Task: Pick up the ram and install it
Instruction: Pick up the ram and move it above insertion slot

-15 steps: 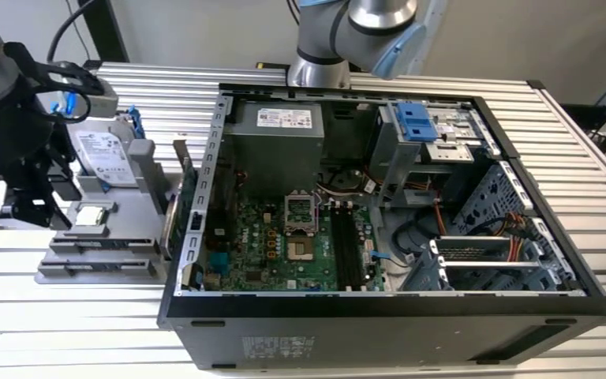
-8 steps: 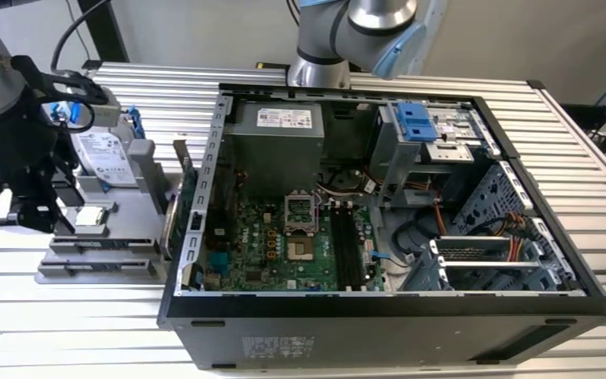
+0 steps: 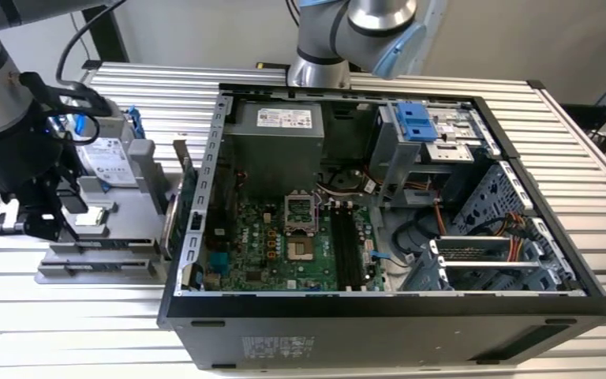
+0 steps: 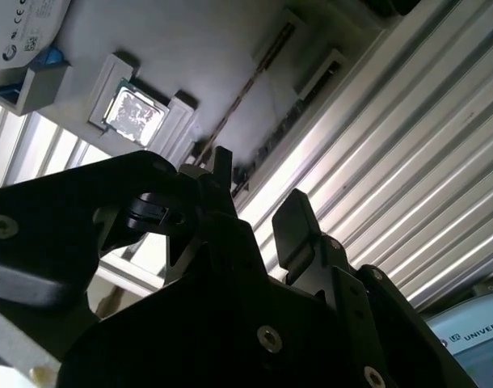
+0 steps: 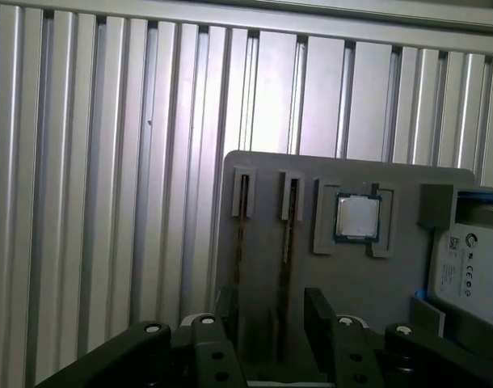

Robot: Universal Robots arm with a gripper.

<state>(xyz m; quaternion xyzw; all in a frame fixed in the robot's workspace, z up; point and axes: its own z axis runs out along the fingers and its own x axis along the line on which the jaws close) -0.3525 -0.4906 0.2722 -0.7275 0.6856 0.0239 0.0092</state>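
Two ram sticks stand edge-up in slots of a grey holder (image 5: 263, 174). One ram (image 5: 287, 242) runs in line with the gap between my fingers; the other ram (image 5: 240, 234) lies just outside it. In the second wrist view the rams (image 4: 254, 81) appear as thin dark lines beyond the fingertips (image 4: 293, 220). My gripper (image 5: 271, 319) hovers over the holder, open and holding nothing. The exterior view has the gripper (image 3: 42, 225) at its left, over the holder (image 3: 124, 237), beside the open computer case (image 3: 387, 304). The black motherboard slots (image 3: 347, 246) sit inside the case.
A square silver processor chip (image 5: 357, 217) and a hard drive (image 5: 473, 275) sit on the same holder beside the rams. The ribbed metal table (image 5: 109, 162) surrounds it. A second arm's base (image 3: 324, 63) stands behind the case.
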